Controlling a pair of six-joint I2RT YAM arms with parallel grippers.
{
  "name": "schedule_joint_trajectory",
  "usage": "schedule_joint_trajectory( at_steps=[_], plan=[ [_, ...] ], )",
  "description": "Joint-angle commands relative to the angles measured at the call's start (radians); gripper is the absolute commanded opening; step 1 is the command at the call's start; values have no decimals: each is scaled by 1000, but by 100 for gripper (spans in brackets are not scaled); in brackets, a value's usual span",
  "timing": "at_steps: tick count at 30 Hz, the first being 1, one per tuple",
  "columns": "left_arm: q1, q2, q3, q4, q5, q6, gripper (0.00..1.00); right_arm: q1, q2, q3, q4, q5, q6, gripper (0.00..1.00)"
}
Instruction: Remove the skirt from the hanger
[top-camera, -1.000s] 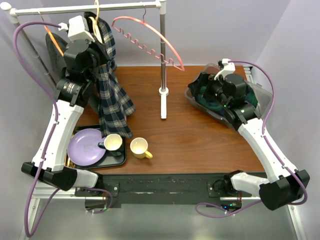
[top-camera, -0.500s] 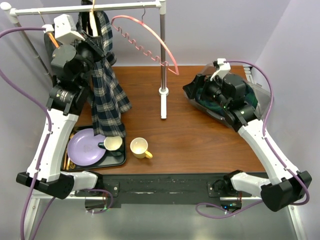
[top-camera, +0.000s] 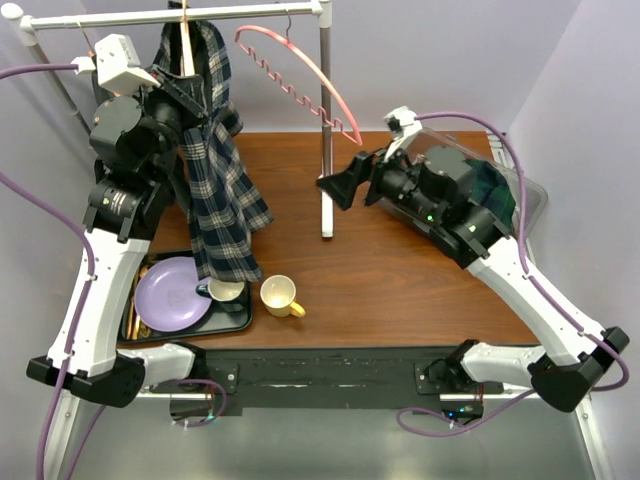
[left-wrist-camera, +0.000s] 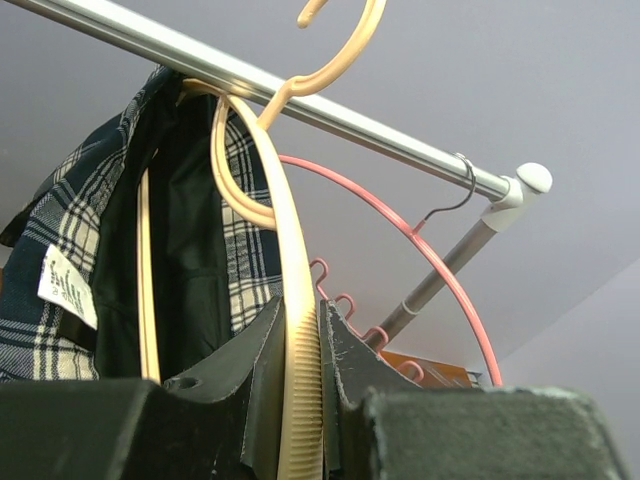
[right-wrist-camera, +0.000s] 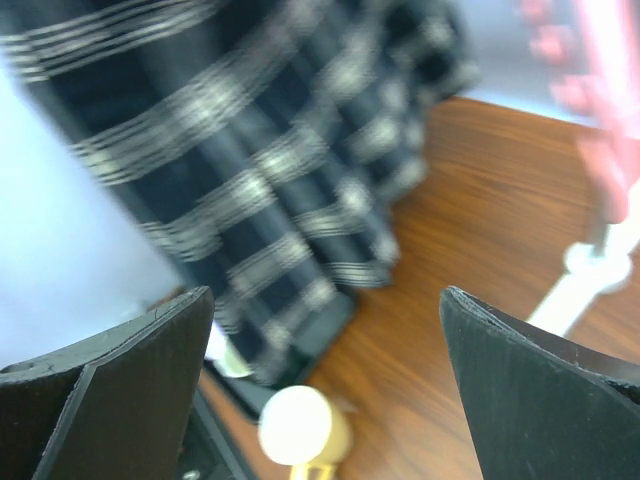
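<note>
A dark blue plaid skirt (top-camera: 222, 200) hangs on a cream hanger (top-camera: 184, 45) whose hook is held up in front of the rail (top-camera: 120, 17) at the back left. My left gripper (top-camera: 183, 95) is shut on the hanger's arm (left-wrist-camera: 292, 260) just below the hook. The skirt's waist and label show beside the hanger in the left wrist view (left-wrist-camera: 80, 230). My right gripper (top-camera: 345, 183) is open and empty above the table, beside the rack's pole, pointing left. In its wrist view (right-wrist-camera: 325, 295) the skirt (right-wrist-camera: 250, 150) hangs blurred ahead.
A pink hanger (top-camera: 300, 75) hangs on the rail near the upright pole (top-camera: 324, 120). A black tray (top-camera: 240, 318) holds a purple plate (top-camera: 168, 292) and a cream mug (top-camera: 226, 288). A yellow mug (top-camera: 280, 295) stands beside it. A clear bin (top-camera: 520, 195) of dark clothes is right.
My left gripper has lifted the hanger and skirt a little higher, at the rail. My right gripper has left the bin and swung left toward the pole, open.
</note>
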Motion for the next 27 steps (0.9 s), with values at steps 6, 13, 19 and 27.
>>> schedule_joint_trajectory(
  at_steps=[6,13,19,27],
  plan=[
    [6,-60,67,152,67,-68,0,235,162,160,102,123,57,99],
    [6,-91,38,137,58,-79,0,356,346,292,102,197,57,99],
    [6,-128,-5,149,61,-94,0,430,452,395,166,295,26,99],
    [6,-142,-9,147,104,-133,0,477,544,447,246,324,-10,99]
  ],
)
